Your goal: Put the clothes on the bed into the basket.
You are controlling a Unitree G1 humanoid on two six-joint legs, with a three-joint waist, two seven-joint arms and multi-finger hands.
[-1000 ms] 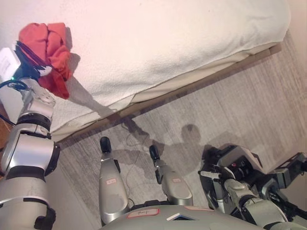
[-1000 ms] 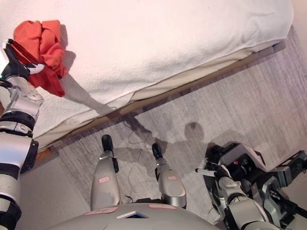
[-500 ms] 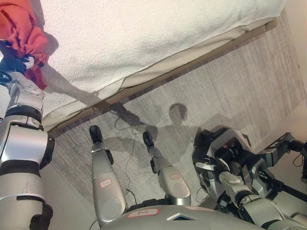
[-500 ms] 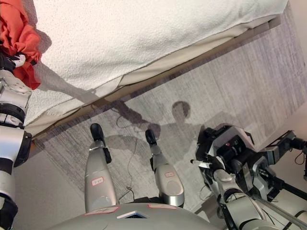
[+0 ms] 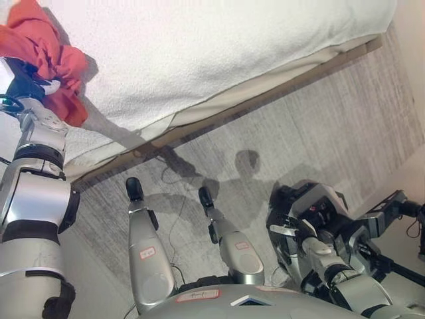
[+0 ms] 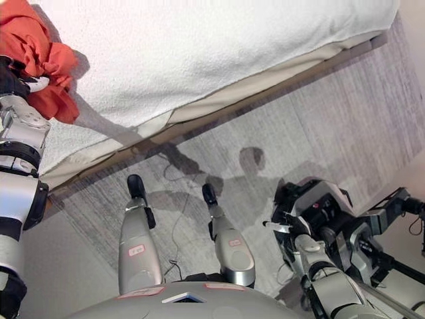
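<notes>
So the left hand [image 5: 26,78] is gripping the orange garment [image 5: 48,50] up at the left end of the bed [image 5: 219,53]; dark fingers are curled into the bunched cloth, and most of the bundle is sitting just above and beside the hand, with a tail of fabric hanging down toward the mattress edge; looks like the cloth is partly lifted, though I can't tell if the bottom is touching the white cover or not. The right hand [image 6: 295,229] is hanging low over the wooden floor [image 5: 319,126] on the right side, well apart from the bed; can't make out whether its fingers are curled or relaxed.

No basket is showing in either eye view, so the drop spot is somewhere out of sight.

For doing this step well, I'd say: keep the pinch deep in the bundle rather than on a loose corner; raise it clear of the cover so the dangling tail isn't dragging; then swing it toward the basket with the cloth staying bunched.
</notes>
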